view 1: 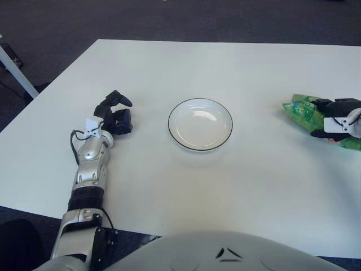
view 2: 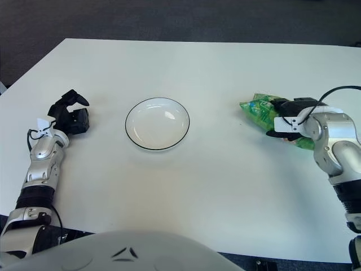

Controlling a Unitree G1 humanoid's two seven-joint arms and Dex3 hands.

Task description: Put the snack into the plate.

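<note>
A: Why is the plate (view 2: 157, 123) in the middle of the table (view 2: 197, 68)?

B: Both arms can reach it there.

A: And the snack (view 2: 260, 110)?

B: Right of the plate, well apart. The right hand (view 2: 290, 125) closes around it. The left hand (view 2: 70, 116), left of the plate, is loosely curled and holds nothing.

Silver-grey jointed arms end in a black left hand (view 1: 115, 113) and right hand (view 2: 290, 121), with black cables.

White table (view 1: 237, 68) w/ sharp corners over dark grey carpet floor (view 1: 169, 20), evenly lit.
</note>
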